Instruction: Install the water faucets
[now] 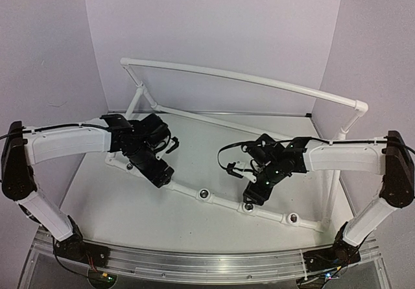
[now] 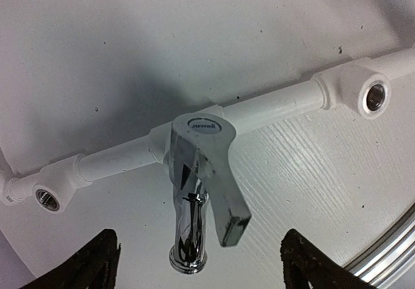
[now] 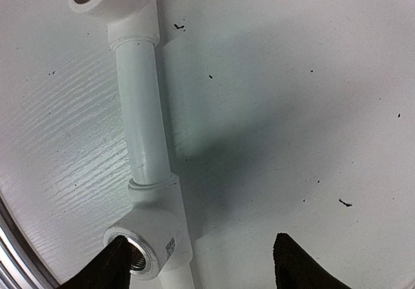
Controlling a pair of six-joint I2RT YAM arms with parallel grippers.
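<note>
White table (image 2: 97, 56); faucet (image 2: 198, 192) hides fitting (image 2: 157, 145); left end effector (image 2: 201, 264) cropped.

1. The water faucet (image 2: 202, 192), seated on the white pipe (image 2: 272, 107), fills 12 o'clock between the spread jaws of the left gripper (image 2: 200, 237), with gaps on either side.
2. The pipe's sockets (image 2: 375, 96) at 2 and 9 o'clock stand unblocked.
3. Under the wide-apart right gripper (image 3: 201, 240), the pipe bars 11 through 7 o'clock, while bare table (image 3: 311, 107) lies from 1 to 4.
4. From above, the frame's top rail (image 1: 246, 78) crosses at 12 o'clock.
</note>
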